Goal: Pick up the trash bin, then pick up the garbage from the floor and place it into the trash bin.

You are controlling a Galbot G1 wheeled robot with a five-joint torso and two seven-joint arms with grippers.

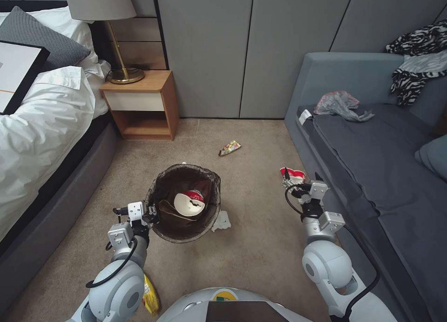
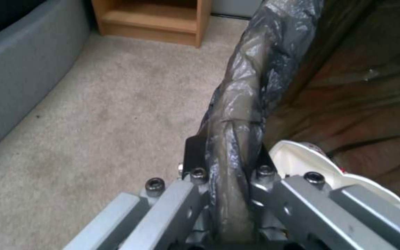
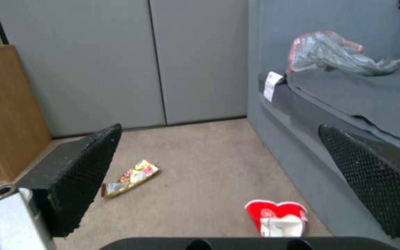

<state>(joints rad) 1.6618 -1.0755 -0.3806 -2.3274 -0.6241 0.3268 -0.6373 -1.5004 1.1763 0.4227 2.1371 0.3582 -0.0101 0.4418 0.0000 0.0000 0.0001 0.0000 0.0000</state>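
From our head view, our left gripper (image 1: 151, 213) is clamped on the rim of the trash bin (image 1: 184, 202), which sits mid-carpet with one crushed cup (image 1: 189, 203) already inside; our right gripper (image 1: 289, 180) points level, spread wide, with a flattened red cup (image 1: 292, 174) ahead of and below it, well to the bin's right beside the sofa (image 1: 382, 163). We count four loose bits around the bin: that cup, one wrapper (image 1: 229, 147) beyond the bin, one tissue (image 1: 222, 221) touching its right side, one yellow packet by our left arm. Left wrist view: fingers (image 2: 195, 156) pinch the bagged rim (image 2: 234, 139), so keep that squeeze steady. Right wrist view: both pads (image 3: 89, 166) stand far apart with the red cup (image 3: 277, 217) low between them; we'd reach forward and down and close across its flat sides.
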